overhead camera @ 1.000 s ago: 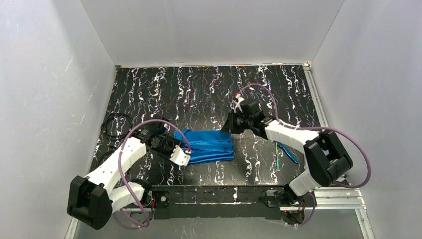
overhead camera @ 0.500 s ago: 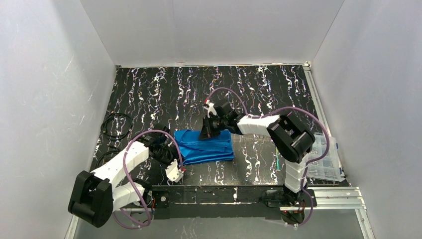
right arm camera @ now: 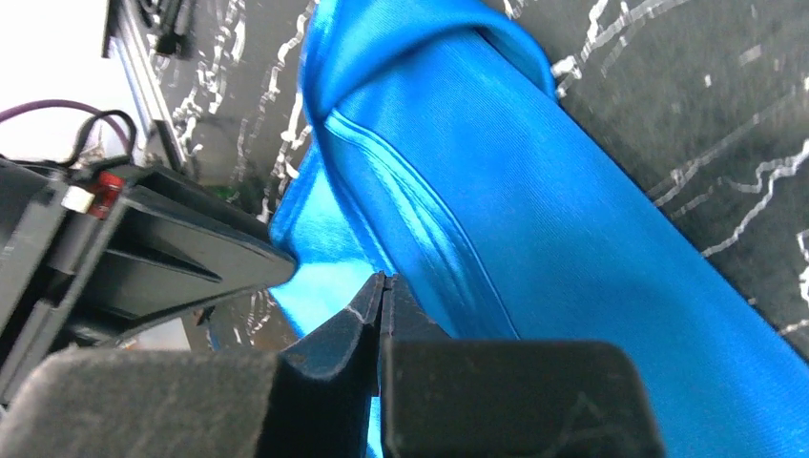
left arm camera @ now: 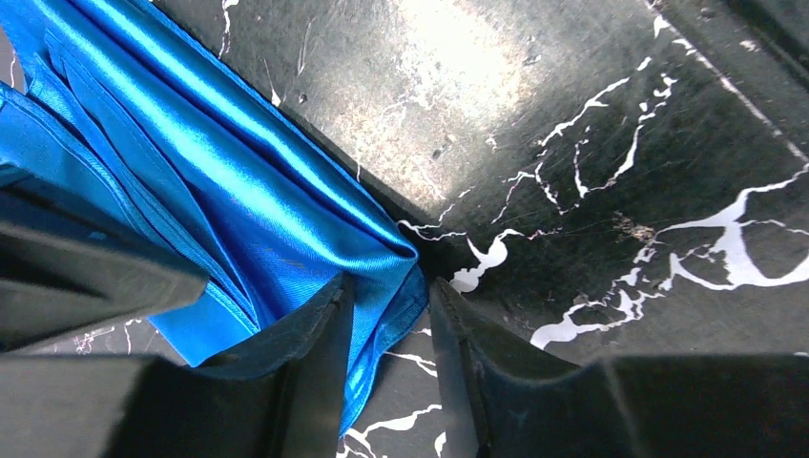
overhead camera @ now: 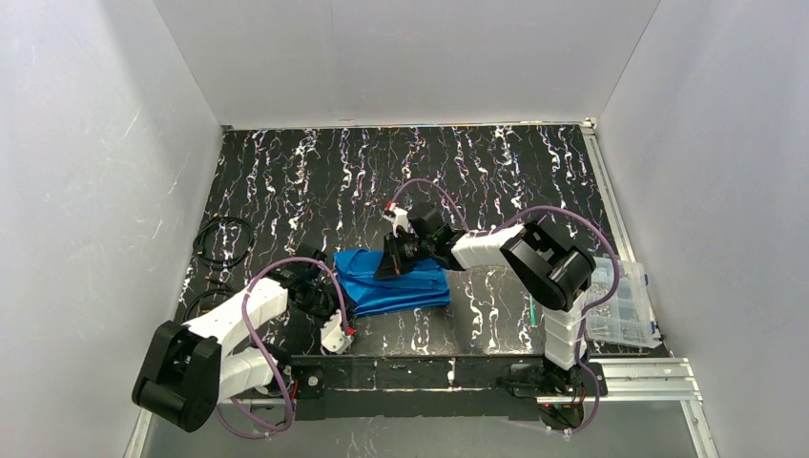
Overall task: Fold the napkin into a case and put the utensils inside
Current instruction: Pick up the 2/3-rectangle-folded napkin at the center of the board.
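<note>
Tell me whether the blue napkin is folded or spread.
Folded: the bright blue cloth napkin lies as a compact strip with stacked layers.

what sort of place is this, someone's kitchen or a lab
Most likely a robot lab test cell, not a kitchen: plain white walls box in a black marbled table, a left arm and right arm are bolted at its near edge, and purple cables loop off them.

You face a black tabletop (overhead camera: 315, 172) veined with white, boxed by plain white walls (overhead camera: 410, 57) left, far and right; light glares off it.
</note>
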